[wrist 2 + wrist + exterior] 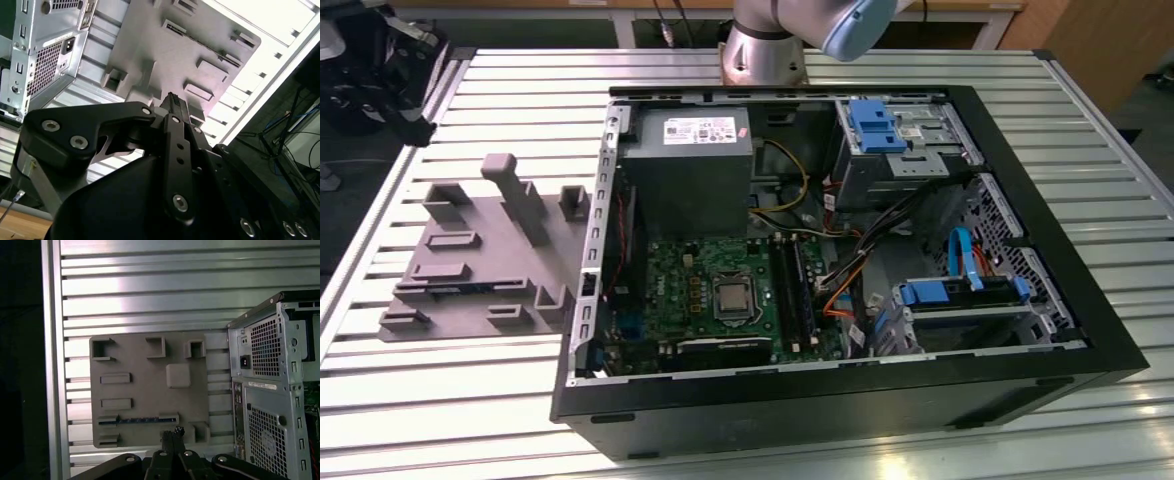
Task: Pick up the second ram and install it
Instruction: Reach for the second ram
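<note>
Approach stage of the pick, with nothing grasped yet. The second ram (pixel 137 420), a thin dark blue-green strip, stands on its long edge in a low cradle of the gray fixture (pixel 145 390), which rests on the slatted metal tabletop (pixel 150 290). In the exterior view the fixture sits at 9 o'clock of the open computer case (pixel 854 400), and the strip occupies the fixture's 7 o'clock portion. The tool (pixel 173 432) hangs above the fixture, well apart from the strip. In both wrist views its two fingers are pressed together at the tips and pinch nothing. The motherboard (pixel 707 270) lies on the floor of the case, with the long dark memory slots (pixel 790 290) at 3 o'clock of its square processor. Whether a module already stands in one of those slots cannot be told from here. By my reading the task is at its very beginning, as the strip is neither touched nor lifted. A grasp would call for the fingers to spread, to square up across the narrow width of the strip, and to descend between the cradle's end blocks without striking them. The board is thin and stiff, so it would need a centred, even hold.
</note>
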You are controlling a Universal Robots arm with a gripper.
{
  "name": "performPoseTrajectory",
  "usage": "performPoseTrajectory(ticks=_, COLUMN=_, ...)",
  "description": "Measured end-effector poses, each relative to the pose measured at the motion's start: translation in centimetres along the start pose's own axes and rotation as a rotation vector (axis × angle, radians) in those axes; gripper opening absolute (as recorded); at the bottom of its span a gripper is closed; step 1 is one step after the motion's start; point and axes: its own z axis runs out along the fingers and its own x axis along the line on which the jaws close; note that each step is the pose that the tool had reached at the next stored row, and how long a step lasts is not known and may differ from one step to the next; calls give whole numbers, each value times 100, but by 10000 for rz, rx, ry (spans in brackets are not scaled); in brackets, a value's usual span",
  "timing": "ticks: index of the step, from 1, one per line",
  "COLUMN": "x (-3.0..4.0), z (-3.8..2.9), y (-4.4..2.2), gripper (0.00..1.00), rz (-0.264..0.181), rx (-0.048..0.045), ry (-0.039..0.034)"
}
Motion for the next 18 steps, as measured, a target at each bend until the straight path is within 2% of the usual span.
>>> performPoseTrajectory(ticks=9, x=206, z=-3, y=-50, gripper=11, rz=-1, rx=1, ry=2)
performPoseTrajectory(ticks=18, x=216, z=-3, y=-51, gripper=11, rz=-2, rx=0, ry=0)
